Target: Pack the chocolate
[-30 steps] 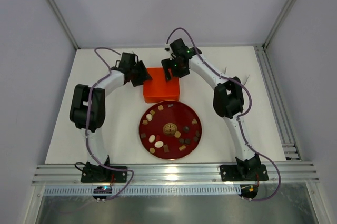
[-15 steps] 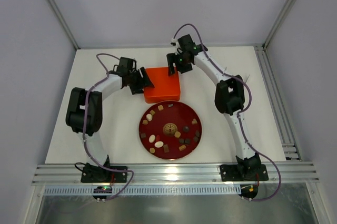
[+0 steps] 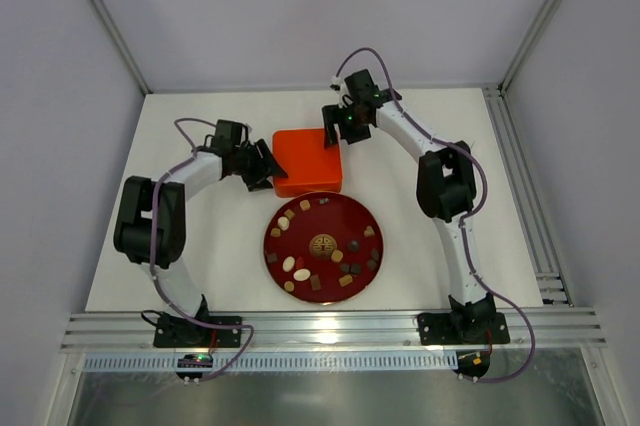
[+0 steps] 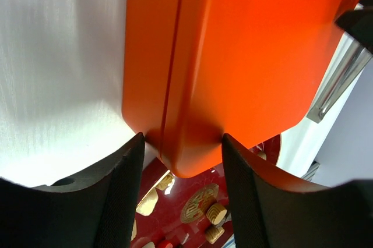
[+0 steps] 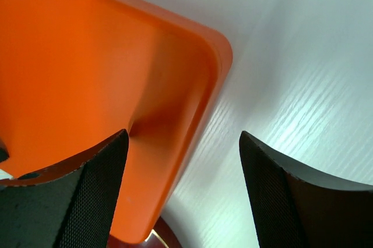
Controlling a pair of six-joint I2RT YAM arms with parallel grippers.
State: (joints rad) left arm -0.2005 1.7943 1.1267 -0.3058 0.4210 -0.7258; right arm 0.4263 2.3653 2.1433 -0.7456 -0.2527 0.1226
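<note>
Right hand [image 5: 182, 137] — jaws apart — straddles box [image 5: 87, 73] edge.

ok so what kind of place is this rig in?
Likely a lab test cell: white table boxed by plain grey walls, aluminium rail along the near edge.

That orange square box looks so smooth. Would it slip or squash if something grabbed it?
The orange square box is probably stiff: its walls and rounded corners keep a crisp shape. Its smooth, slightly glossy skin may slip in a pinch. Low and flat, it should slide rather than tip when pushed.
</note>
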